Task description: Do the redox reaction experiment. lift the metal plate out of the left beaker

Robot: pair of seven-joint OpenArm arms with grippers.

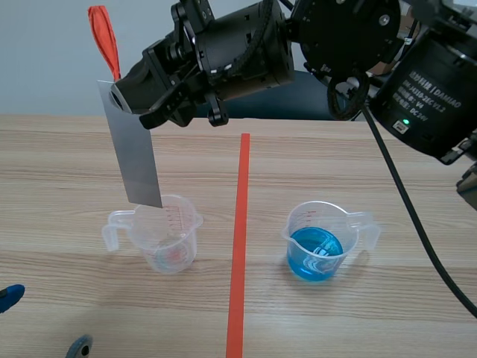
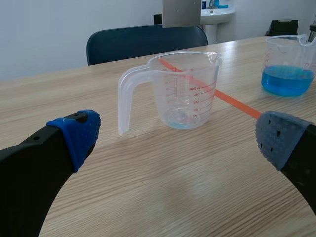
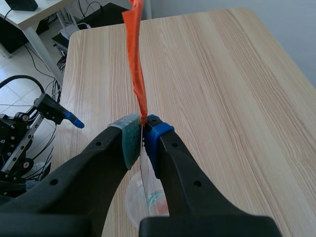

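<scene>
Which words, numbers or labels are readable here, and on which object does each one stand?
"300": red scale on the left beaker.
"DAMIAO", as it seems: white print on the right arm's black joint.
Other scale numbers, the rest of that print, the right beaker's marks: too small to read.

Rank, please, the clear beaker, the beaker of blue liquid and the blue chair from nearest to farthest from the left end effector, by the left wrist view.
From the left end effector:
1. The clear beaker: just ahead of it.
2. The beaker of blue liquid: farther, beyond the orange tape line.
3. The blue chair: farthest, behind the clear beaker.
</scene>
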